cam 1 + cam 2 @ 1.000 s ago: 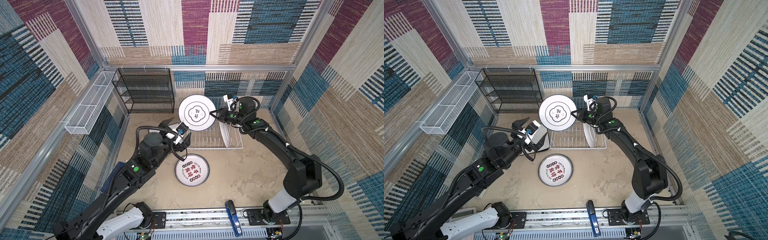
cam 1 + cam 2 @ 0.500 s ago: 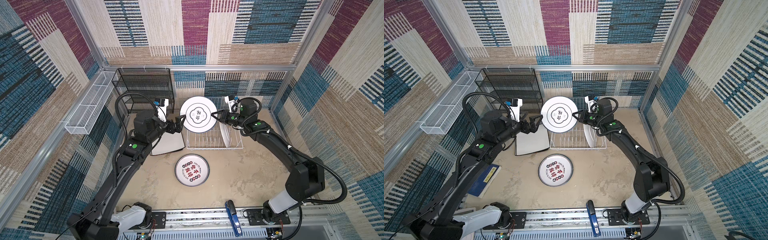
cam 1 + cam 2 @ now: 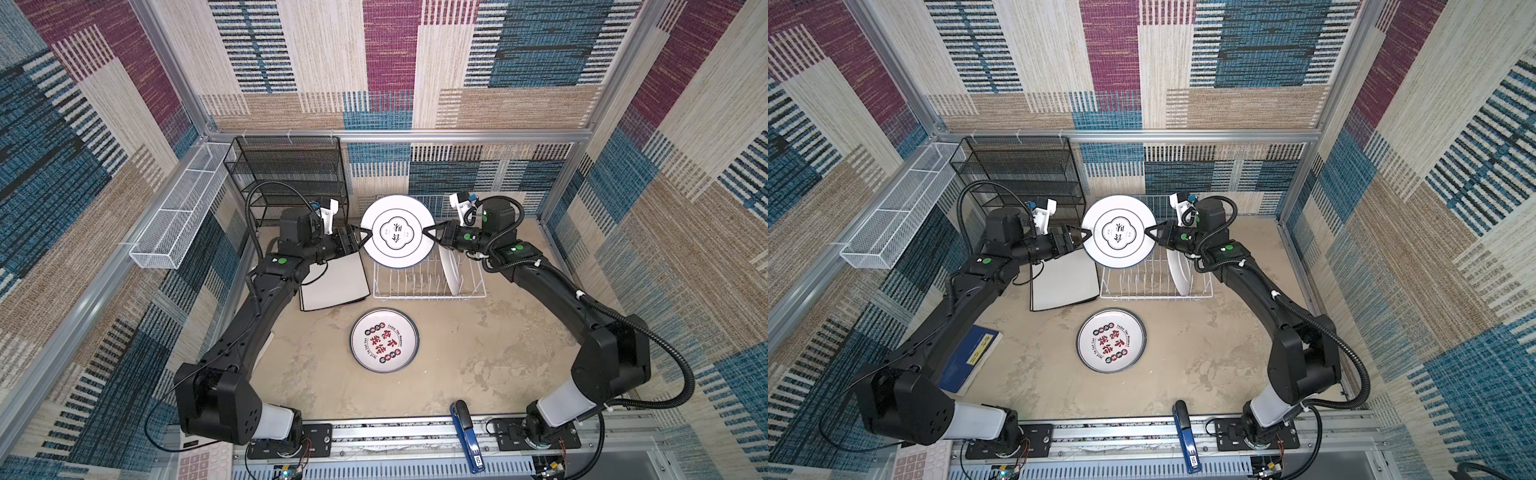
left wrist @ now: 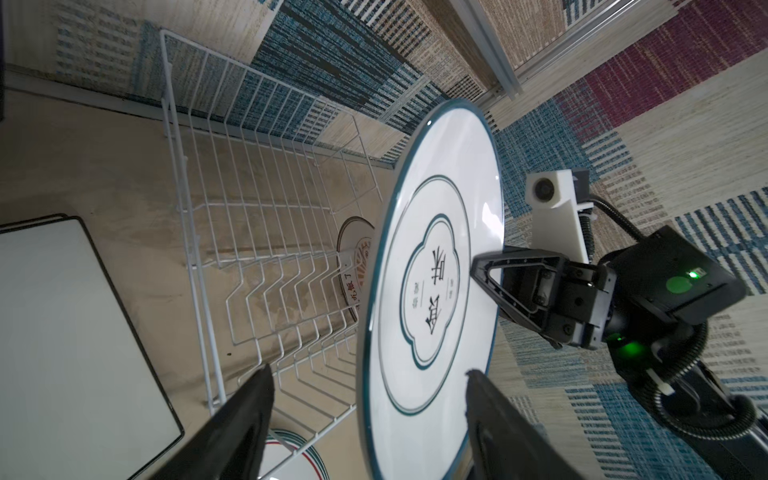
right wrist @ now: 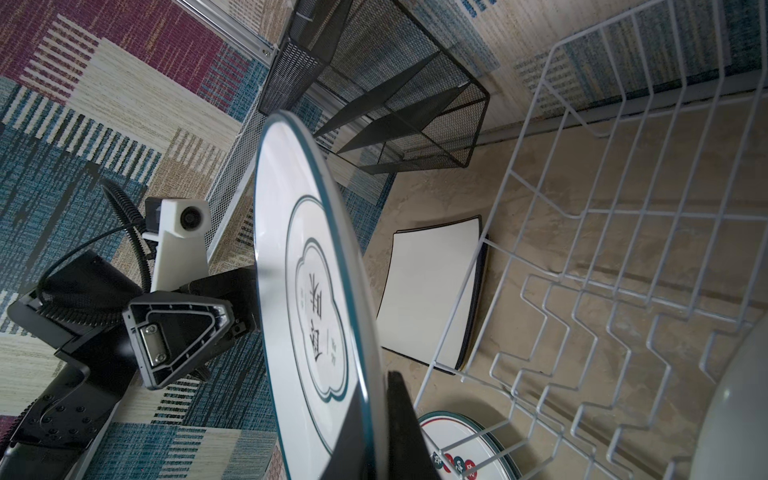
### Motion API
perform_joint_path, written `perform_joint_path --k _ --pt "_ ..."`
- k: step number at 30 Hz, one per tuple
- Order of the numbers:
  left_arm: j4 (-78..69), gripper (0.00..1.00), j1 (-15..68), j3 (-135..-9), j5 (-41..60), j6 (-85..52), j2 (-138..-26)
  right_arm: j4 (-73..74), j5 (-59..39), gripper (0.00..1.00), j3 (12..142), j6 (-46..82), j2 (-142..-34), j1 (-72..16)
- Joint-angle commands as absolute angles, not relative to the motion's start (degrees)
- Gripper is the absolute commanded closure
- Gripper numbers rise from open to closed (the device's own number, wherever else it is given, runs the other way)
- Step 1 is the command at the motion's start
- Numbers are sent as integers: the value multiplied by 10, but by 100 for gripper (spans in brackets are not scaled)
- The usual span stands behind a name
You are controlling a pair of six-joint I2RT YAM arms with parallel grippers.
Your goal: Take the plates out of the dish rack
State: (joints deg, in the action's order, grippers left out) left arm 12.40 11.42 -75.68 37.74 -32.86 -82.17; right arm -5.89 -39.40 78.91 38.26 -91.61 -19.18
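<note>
A round white plate (image 3: 397,232) (image 3: 1119,232) with a teal rim and black characters hangs on edge above the dish rack (image 3: 415,296) (image 3: 1154,296). My right gripper (image 3: 426,232) (image 5: 376,399) is shut on its right rim. My left gripper (image 3: 363,233) (image 4: 369,370) straddles the opposite rim, open, with a gap on each side of the plate (image 4: 436,291). Another white plate (image 3: 452,272) (image 3: 1179,272) stands in the rack's right end. A round plate with red-black characters (image 3: 384,340) lies flat in front of the rack. A stack of square plates (image 3: 332,282) lies left of it.
A black mesh shelf (image 3: 291,174) stands at the back left, close behind my left arm. A long white mesh basket (image 3: 178,216) hangs on the left wall. A blue book (image 3: 971,357) lies under the left arm and a blue stapler (image 3: 467,440) on the front rail.
My left arm has come down from over the square plates to the held plate's left rim, and its jaws have narrowed. The right gripper has kept the plate nearly still.
</note>
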Motion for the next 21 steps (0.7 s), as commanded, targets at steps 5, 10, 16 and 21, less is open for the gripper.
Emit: perform_joint_path --k 5,10,16,21 --pt "113 44 113 -768 440 -348 -844 -54 -446 100 815 373 -938 -191" --pt "112 57 113 -763 449 -350 -845 -47 -455 100 813 377 -944 -191" --pt "108 67 113 -755 456 -353 -849 -54 -464 100 816 369 -949 -191" --pt "110 82 113 -753 459 -353 -852 -57 -465 100 818 362 -954 -191"
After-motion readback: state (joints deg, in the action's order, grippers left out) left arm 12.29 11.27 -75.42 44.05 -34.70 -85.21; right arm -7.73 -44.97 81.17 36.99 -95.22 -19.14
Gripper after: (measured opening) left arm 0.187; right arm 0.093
